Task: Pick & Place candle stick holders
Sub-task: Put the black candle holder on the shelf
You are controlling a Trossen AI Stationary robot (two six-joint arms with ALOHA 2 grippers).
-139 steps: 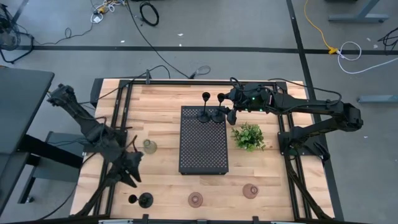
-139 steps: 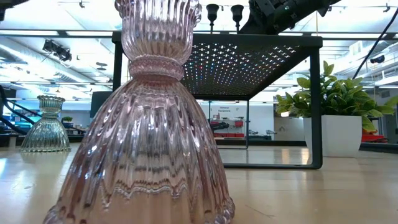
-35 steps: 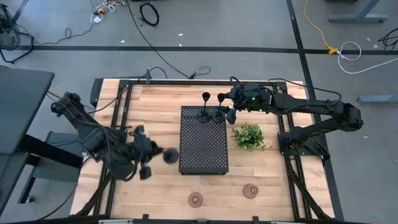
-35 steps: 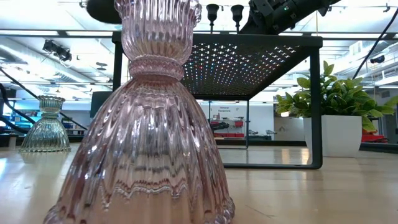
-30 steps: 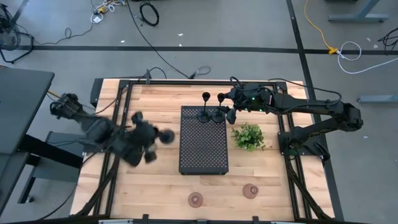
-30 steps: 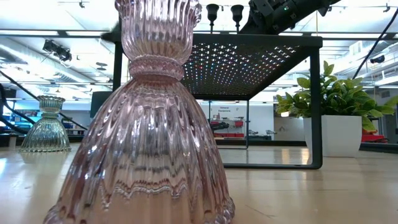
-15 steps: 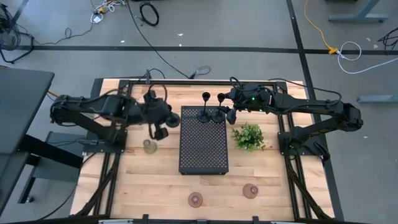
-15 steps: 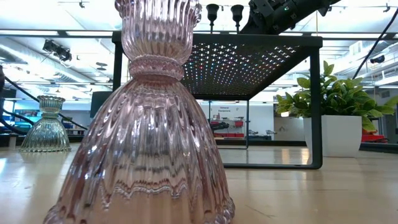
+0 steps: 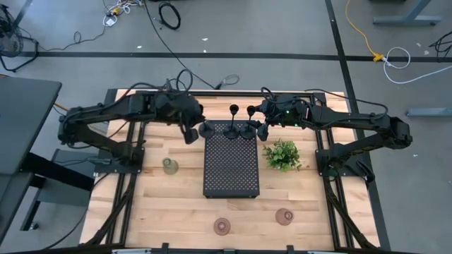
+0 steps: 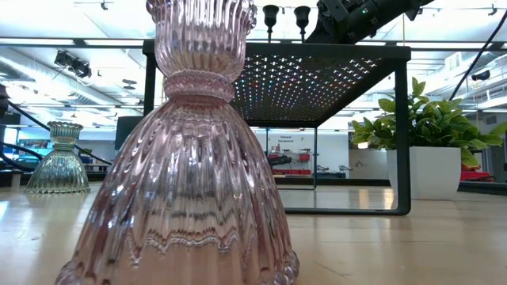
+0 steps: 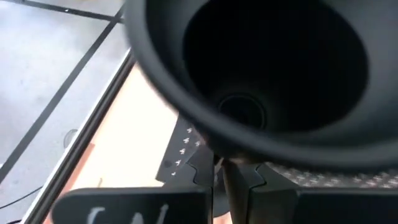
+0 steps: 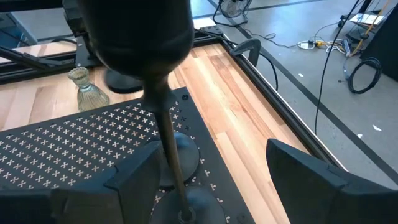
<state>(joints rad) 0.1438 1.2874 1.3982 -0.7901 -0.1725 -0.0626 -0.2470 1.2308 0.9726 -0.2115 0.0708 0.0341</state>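
We see the left gripper (image 9: 192, 131) at the tray's (image 9: 231, 176) eleven o'clock corner, its jaws closed on a black candle holder (image 9: 207, 129) that hangs over the far-left edge, though the grip itself is partly hidden. The right gripper (image 9: 262, 129) sits at the tray's one o'clock corner with its jaws spread either side of the stem of a second black holder (image 12: 163, 93), beside a third black holder (image 9: 234, 120) standing on the tray's far edge. On the surface (image 9: 176, 204), a greenish glass holder (image 9: 169, 166) stands at the tray's nine o'clock, two pinkish glass holders (image 9: 222, 226) (image 9: 284, 216) stand toward six o'clock, and a leafy plant (image 9: 282, 154) sits at three o'clock.
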